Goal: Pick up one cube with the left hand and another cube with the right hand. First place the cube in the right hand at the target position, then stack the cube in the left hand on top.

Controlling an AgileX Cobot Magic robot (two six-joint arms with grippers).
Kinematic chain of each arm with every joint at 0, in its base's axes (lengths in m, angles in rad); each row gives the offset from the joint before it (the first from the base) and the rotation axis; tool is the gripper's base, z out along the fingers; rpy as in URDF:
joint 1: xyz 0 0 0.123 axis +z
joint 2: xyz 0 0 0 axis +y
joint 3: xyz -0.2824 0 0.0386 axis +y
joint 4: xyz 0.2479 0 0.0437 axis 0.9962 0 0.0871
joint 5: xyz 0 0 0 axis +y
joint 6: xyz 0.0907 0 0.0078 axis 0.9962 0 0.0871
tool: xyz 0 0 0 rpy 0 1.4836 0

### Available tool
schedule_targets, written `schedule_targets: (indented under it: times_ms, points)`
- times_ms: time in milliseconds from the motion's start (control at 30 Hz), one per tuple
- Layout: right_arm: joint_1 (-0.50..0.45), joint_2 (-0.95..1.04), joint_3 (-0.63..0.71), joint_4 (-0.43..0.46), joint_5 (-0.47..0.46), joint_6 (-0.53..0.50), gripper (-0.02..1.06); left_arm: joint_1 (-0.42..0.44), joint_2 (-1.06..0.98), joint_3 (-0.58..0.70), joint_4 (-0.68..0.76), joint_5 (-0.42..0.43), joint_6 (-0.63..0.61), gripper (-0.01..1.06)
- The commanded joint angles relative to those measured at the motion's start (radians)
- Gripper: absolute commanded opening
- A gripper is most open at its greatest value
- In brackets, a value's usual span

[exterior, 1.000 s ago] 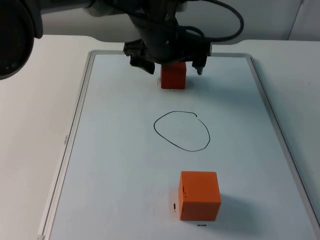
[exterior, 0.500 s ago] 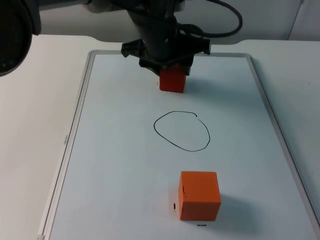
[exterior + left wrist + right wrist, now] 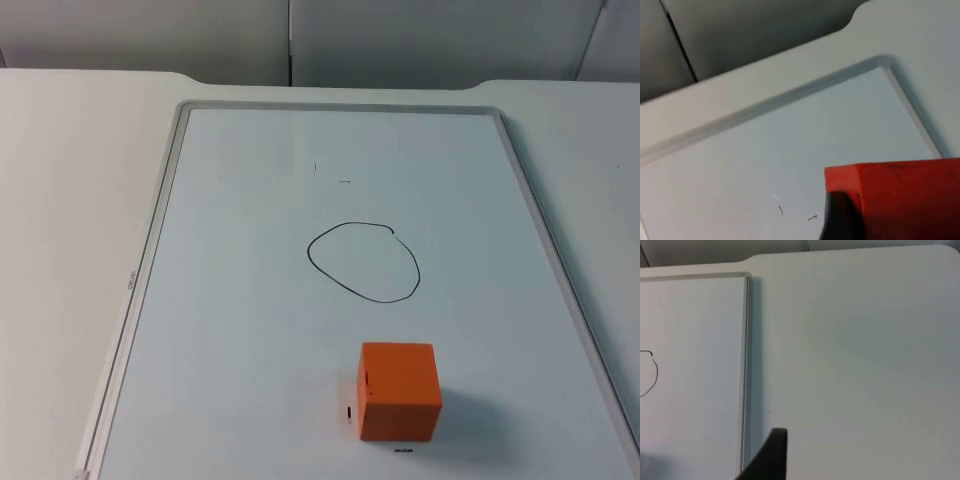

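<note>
While the grey partition wall (image 3: 300,40) closed off the far side, the white table (image 3: 70,200) carried a framed whiteboard (image 3: 240,330), the landmark. A hand-drawn black circle (image 3: 363,261) marked its middle. One orange cube (image 3: 398,391) sat on the board nearside of that circle. Above the board's far edge, the left gripper (image 3: 840,220) clenched a red cube (image 3: 905,200). Beside the board's right frame, the right gripper (image 3: 772,455) hung over bare table; its jaws were open.

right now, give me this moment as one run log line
left gripper: shut on far cube, lifted above whiteboard | right gripper: waiting over table beside whiteboard | near cube: on whiteboard | drawn circle: empty
</note>
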Motion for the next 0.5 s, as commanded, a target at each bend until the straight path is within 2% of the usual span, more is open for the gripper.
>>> schedule_targets:
  times_ms: [0, 233, 333, 467]
  points:
    - [0.002, -0.004, 0.009, 0.005, -0.010, -0.007, 1.05, -0.008, -0.097, -0.004, 0.012, 0.060, 0.081, 0.18]
    - [0.002, -0.004, 0.009, 0.005, -0.010, -0.007, 1.05, -0.012, -0.219, -0.004, 0.013, 0.166, 0.201, 0.18]
    - [0.002, -0.004, 0.009, 0.005, -0.010, -0.007, 1.05, -0.012, -0.256, -0.001, 0.012, 0.172, 0.214, 0.18]
    - [0.002, -0.004, 0.009, 0.005, -0.010, -0.007, 1.05, -0.012, -0.343, 0.086, 0.000, 0.133, 0.241, 0.18]
